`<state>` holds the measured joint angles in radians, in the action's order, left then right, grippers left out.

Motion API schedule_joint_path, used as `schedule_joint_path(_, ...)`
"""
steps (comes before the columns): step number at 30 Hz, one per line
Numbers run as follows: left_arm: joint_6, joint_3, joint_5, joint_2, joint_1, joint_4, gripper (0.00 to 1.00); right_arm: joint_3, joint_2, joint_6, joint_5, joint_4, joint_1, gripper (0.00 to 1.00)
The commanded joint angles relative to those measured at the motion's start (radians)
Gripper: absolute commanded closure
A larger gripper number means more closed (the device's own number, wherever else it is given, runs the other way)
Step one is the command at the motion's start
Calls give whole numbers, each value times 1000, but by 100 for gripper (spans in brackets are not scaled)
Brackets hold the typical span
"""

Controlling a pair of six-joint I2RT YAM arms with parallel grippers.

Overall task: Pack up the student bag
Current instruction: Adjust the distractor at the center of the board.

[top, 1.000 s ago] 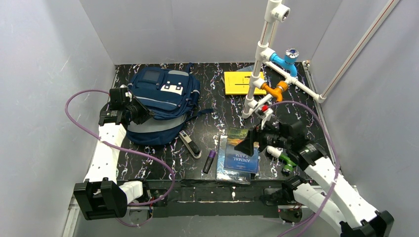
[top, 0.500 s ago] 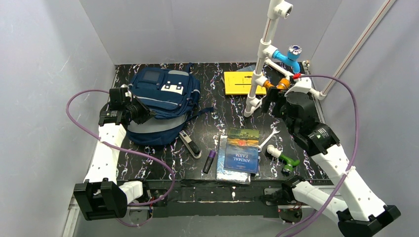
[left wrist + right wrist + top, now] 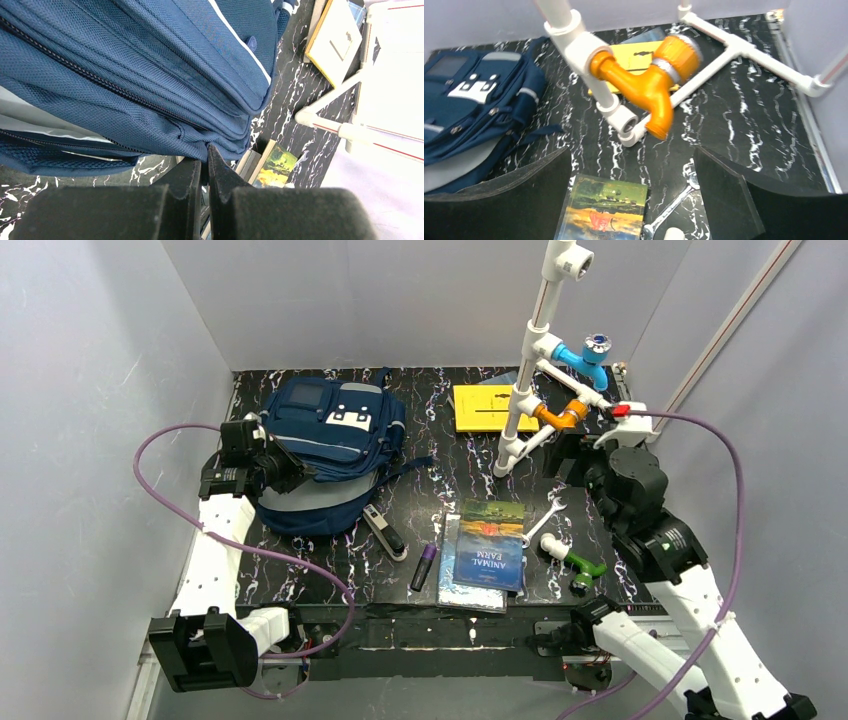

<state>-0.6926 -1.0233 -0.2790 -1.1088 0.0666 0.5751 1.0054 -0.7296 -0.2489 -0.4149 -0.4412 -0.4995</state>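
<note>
The student bag (image 3: 325,445), navy blue with grey stripes, lies at the back left of the table. My left gripper (image 3: 275,465) is at its left edge. In the left wrist view the left gripper (image 3: 205,155) is shut, its tips pinching a fold of the bag's (image 3: 140,75) blue fabric by a zipper seam. My right gripper (image 3: 560,455) hangs open and empty above the table beside the pipe frame. The right wrist view shows the right gripper (image 3: 631,160) over the Animal Farm book (image 3: 604,210) and a wrench (image 3: 674,205), with the bag (image 3: 469,110) at the left.
The Animal Farm book (image 3: 490,545) lies front centre on a second book (image 3: 452,575). A purple marker (image 3: 424,566) and a grey-black stapler (image 3: 385,532) lie left of it. The wrench (image 3: 545,520) and a green-white fitting (image 3: 575,565) lie right. A white pipe frame (image 3: 520,410) and a yellow book (image 3: 487,407) stand behind.
My right arm has lifted off the Animal Farm book and swung back and to the right, beside the pipe frame, jaws still open. The left arm and the bag have not moved.
</note>
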Motion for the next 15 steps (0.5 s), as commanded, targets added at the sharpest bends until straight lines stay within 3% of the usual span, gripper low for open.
schedule_joint_path(1,-3,3,-56,37,1,-18,100,74,-14,-44,-217,-26,1,2)
schedule_joint_path(5,-7,-1,-71,31,1,-19,100,149,-101,-46,-419,-50,1,2)
schedule_joint_path(8,-7,-2,-70,42,1,-14,100,200,-189,-17,-489,-43,15,1)
schedule_joint_path(12,-9,5,-80,55,1,-8,100,226,-259,-12,-405,25,152,1)
schedule_joint_path(15,-14,16,-91,60,1,-8,100,243,-308,-61,-256,5,298,1)
